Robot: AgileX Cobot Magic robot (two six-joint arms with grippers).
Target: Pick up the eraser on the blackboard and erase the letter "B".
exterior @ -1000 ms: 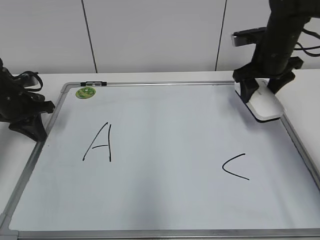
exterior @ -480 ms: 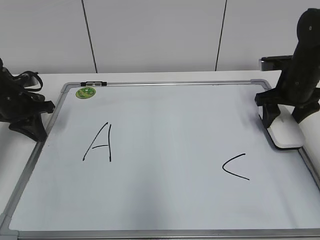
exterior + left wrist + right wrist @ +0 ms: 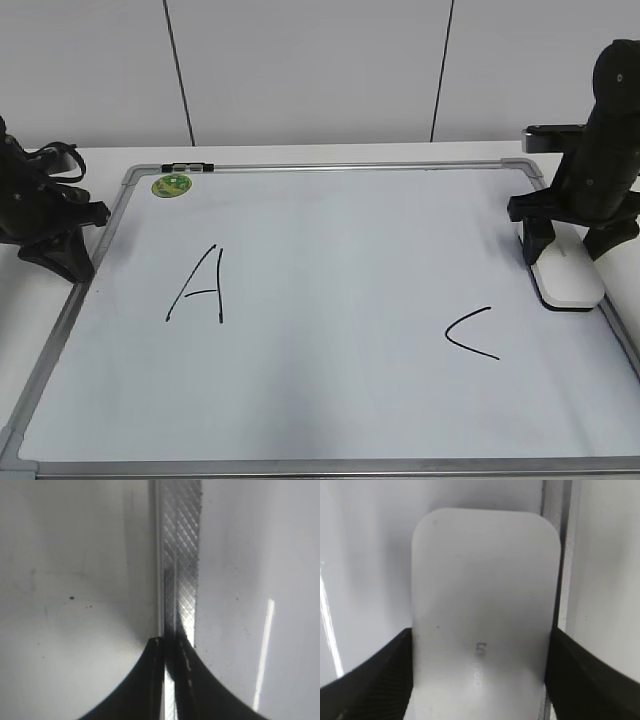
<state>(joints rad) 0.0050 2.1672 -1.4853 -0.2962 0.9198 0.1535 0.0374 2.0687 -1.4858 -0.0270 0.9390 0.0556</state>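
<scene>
One eraser (image 3: 566, 278) lay flat at the right edge of the blackboard (image 3: 330, 240), just inside the frame, with the right gripper (image 3: 572, 238) straddling its far end. In the right wrist view the two dark fingers (image 3: 367, 680) pressed against both long sides of the white block, so it was clamped. Two letters showed on the board: one black A (image 3: 198, 286) on the left and one black C (image 3: 470, 333) near right, well apart from the eraser. One green sticker (image 3: 171, 185) sat at the far left corner. The left gripper (image 3: 167, 652) rested over the left frame rail, its fingers closed together on nothing.
</scene>
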